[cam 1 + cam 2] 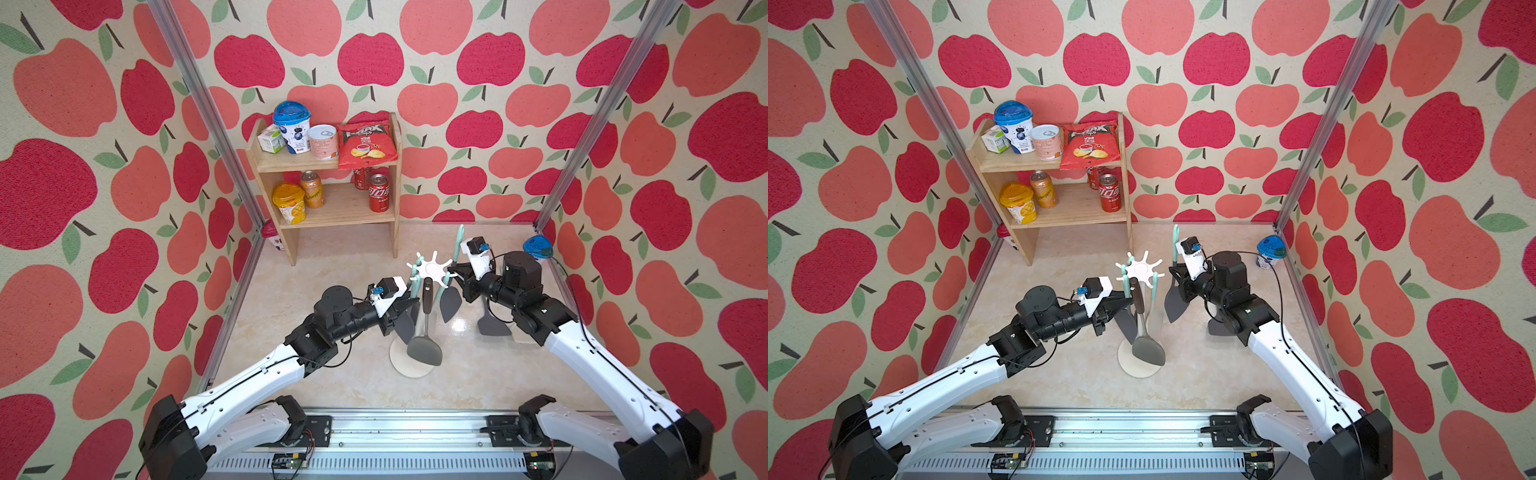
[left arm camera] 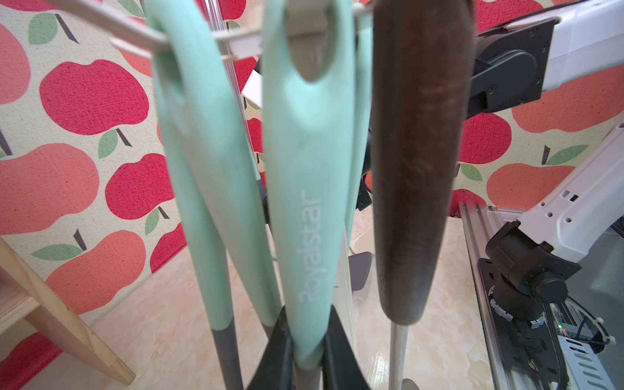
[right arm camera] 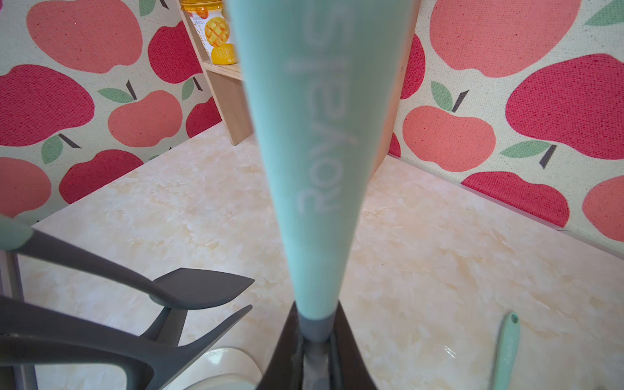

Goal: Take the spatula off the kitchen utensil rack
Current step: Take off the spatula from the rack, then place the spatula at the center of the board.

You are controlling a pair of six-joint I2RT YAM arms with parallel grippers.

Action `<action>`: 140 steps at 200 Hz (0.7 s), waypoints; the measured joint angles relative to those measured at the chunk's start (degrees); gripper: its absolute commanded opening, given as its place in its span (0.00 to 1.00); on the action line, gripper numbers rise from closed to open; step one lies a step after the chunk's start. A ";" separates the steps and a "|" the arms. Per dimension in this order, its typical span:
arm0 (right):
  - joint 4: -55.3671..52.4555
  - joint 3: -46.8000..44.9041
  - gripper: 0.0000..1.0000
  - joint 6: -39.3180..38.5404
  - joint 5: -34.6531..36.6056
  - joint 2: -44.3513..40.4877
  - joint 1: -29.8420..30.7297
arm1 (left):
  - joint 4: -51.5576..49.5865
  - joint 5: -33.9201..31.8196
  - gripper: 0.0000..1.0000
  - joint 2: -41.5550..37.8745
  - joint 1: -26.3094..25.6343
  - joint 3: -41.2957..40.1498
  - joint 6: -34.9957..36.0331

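1. The walls (image 1: 457,62) carry a pattern of red and pink apples, and the worktop (image 1: 353,270) is pale marbled beige.
2. The spatula (image 1: 1174,305), with a mint handle and a dark blade, is off the hooks. It stands upright in the air just to the right of the kitchen utensil rack (image 1: 430,270), blade down.
3. The right claw (image 3: 315,341) is closed on it, at the grey neck below the mint handle.
4. The rack stands in the middle of the worktop. From its star-shaped top hang other tools, among them a turner (image 1: 427,295) with a dark wooden handle.
5. The left claw (image 2: 309,358) is closed low on the handle of a mint-handled utensil (image 2: 307,202). The hole of this handle sits on a prong of the rack.
6. A wooden shelf (image 1: 340,208) with cans and snacks stands at the back left. A blue-lidded cup (image 1: 537,246) is in the back right corner.
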 measured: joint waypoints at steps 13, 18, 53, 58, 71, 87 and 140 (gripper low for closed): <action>-0.90 1.20 0.00 0.02 1.09 0.20 0.00 | 0.00 0.00 0.00 0.00 0.00 0.00 0.00; -1.11 1.53 0.00 0.04 1.46 0.22 0.00 | 0.00 0.00 0.00 0.00 0.00 0.00 0.00; -3.02 3.89 0.00 0.22 3.87 1.53 0.00 | 0.00 0.00 0.00 0.00 0.00 0.00 0.00; -3.21 4.17 0.00 0.26 4.26 1.84 0.00 | 0.00 0.00 0.00 0.00 0.00 0.00 0.00; -3.80 4.83 0.00 0.42 5.29 2.69 -0.02 | 0.00 0.00 0.00 0.00 0.00 0.00 0.00; -4.37 5.44 0.00 0.79 6.36 4.09 -0.31 | 0.00 0.00 0.00 0.00 0.00 0.00 0.00; -7.23 10.12 0.00 3.74 8.59 10.54 -2.45 | 0.00 0.00 0.00 0.00 0.00 0.00 0.00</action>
